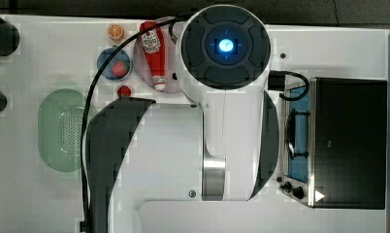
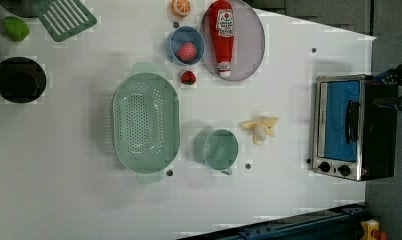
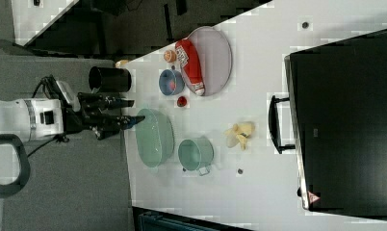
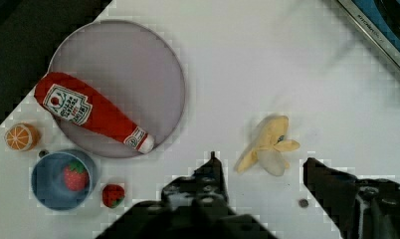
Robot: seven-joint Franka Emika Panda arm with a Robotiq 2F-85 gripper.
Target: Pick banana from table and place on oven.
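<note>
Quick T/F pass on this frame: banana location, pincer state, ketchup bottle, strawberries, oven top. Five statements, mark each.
1. The banana lies on the table, apart from the oven. True.
2. The pincer is shut on the banana. False: its jaws stand open and hold nothing.
3. The ketchup bottle lies on the round plate. True.
4. Both strawberries sit in the blue bowl. False: one strawberry is in the bowl, the other strawberry lies on the table beside it.
5. The orange slice rests on top of the oven. False: it lies on the table near the plate.
</note>
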